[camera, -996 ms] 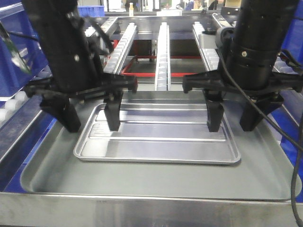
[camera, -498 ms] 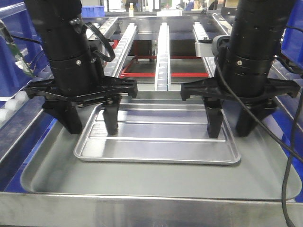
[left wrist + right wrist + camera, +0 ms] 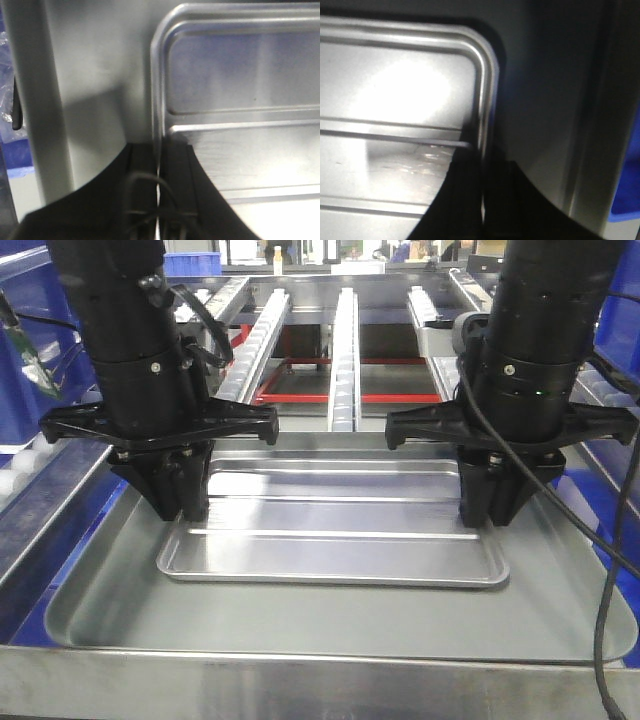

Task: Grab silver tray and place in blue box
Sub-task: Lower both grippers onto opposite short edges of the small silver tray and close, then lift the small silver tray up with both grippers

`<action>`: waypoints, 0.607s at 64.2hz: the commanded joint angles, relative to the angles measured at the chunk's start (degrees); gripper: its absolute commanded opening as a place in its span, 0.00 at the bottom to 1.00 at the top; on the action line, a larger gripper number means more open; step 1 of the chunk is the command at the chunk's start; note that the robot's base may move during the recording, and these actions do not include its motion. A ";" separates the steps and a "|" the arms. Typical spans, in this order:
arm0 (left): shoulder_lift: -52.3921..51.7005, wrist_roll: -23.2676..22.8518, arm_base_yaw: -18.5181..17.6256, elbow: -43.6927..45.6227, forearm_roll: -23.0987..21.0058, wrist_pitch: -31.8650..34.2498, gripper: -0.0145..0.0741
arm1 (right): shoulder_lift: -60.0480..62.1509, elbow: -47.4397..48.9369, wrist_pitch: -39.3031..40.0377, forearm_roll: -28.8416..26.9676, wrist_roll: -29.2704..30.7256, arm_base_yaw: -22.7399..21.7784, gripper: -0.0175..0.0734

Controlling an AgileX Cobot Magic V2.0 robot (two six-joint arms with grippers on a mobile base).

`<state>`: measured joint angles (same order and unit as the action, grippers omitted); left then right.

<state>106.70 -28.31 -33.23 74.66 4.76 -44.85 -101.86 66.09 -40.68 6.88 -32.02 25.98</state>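
Note:
The silver tray, shiny with two long ribs, lies flat inside a larger dull grey tray. My left gripper is shut on the silver tray's left rim. My right gripper is shut on its right rim. In the left wrist view the silver tray has its rim running between the closed black jaws of the left gripper. The right wrist view shows the same at the right gripper, at the edge of the silver tray. A blue crate at the far left may be the blue box.
Three roller conveyor rails run away behind the trays over a red frame. White rollers line the left side. More blue plastic shows at the right edge. A black cable hangs from the right arm.
Both grippers stood open astride the silver tray's ends a second ago; their jaws have since shut on the left and right rims. The tray has not moved.

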 commanded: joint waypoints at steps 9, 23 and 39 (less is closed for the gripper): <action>-6.56 0.67 -0.40 3.93 1.66 -4.84 0.05 | 8.71 1.24 -0.79 1.74 0.54 -0.33 0.25; -14.61 0.67 -1.00 4.26 1.95 -7.24 0.05 | 17.89 1.24 -5.80 5.40 0.50 -0.33 0.25; -22.57 0.13 -3.11 4.26 3.52 -9.31 0.05 | 26.34 1.24 -9.18 5.59 0.50 -0.27 0.25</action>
<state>89.18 -28.39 -35.37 77.20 4.54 -52.43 -80.27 65.89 -48.48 8.39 -32.01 26.20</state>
